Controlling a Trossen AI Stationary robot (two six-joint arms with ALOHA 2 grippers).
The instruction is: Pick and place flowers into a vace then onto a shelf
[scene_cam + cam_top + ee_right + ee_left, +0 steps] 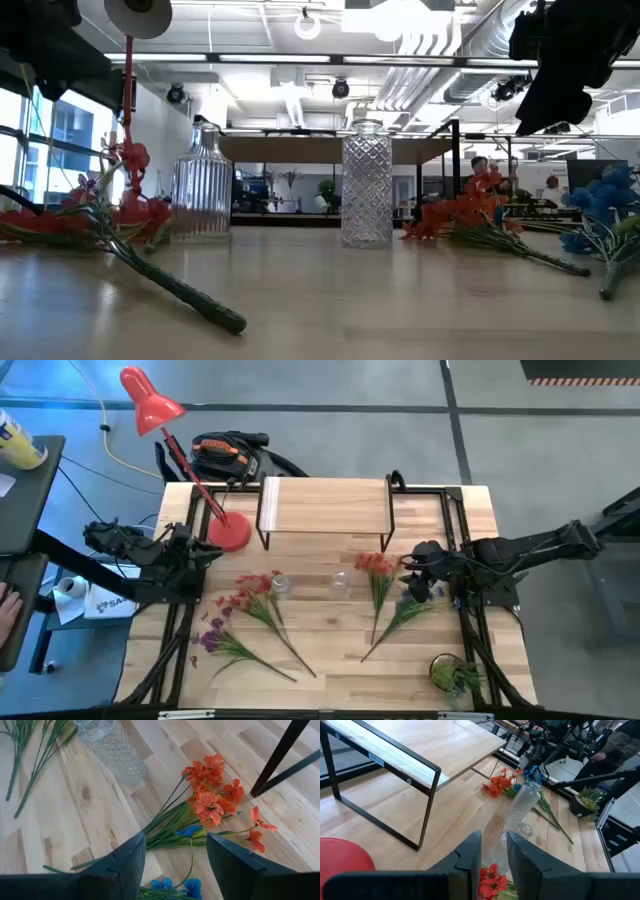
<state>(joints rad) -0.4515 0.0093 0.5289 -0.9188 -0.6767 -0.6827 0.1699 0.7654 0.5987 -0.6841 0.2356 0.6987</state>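
Light wooden tabletop [330, 660] carries all items. Shelf [325, 508] at far edge, plank top bare, black legs. Red desk lamp [150, 405] base beside shelf's left end. Two clear glass vases upright mid-table: ribbed vase [201, 185], diamond-cut vase [367, 185], both without stems. Flowers lie flat on table: red and purple sprays [245, 620] left, orange and blue sprays [390, 595] right. Left gripper [492, 852] beside red lamp base, fingers narrowly apart, holding nothing. Right gripper [175, 865] over orange-blue sprays, fingers apart, holding nothing.
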